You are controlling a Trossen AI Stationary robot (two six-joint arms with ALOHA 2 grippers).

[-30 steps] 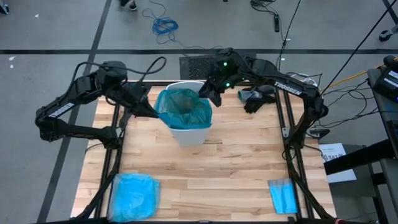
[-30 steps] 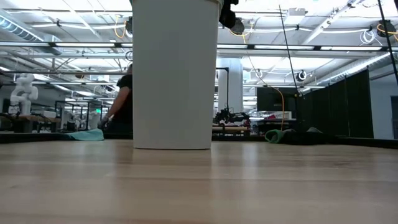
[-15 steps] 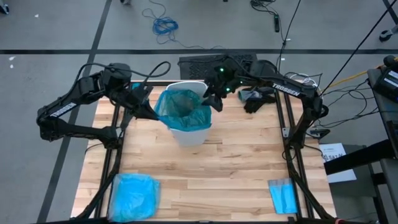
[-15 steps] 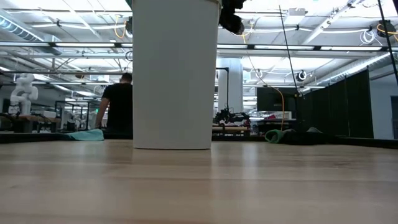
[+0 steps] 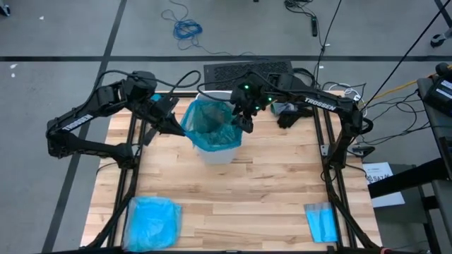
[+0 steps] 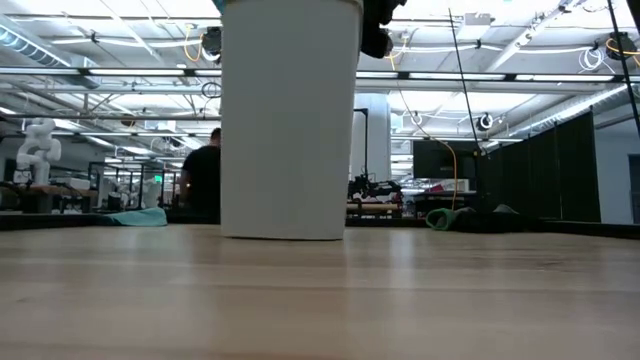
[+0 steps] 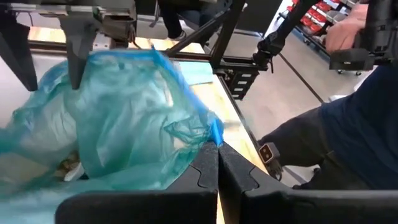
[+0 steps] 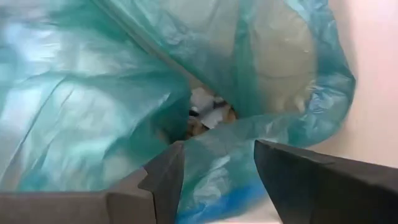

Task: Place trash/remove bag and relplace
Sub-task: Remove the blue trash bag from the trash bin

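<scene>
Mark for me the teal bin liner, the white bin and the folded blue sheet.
teal bin liner (image 5: pixel 210 124): high view, on its crinkled open mouth.
white bin (image 6: pixel 289 120): low view, middle of its side wall.
folded blue sheet (image 5: pixel 321 221): high view, centre of the sheet.

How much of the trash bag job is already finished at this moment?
Done: trash lies inside the bag. In hand: the left gripper is shut on the bag's edge, and the open right gripper straddles the opposite edge. Left: lifting the bag out of the white bin and fitting a replacement.

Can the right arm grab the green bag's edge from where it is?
Probably yes. The right pincer is open, with the bag rim between its fingers; nothing blocks it. The left pincer pinches the opposite edge.
</scene>
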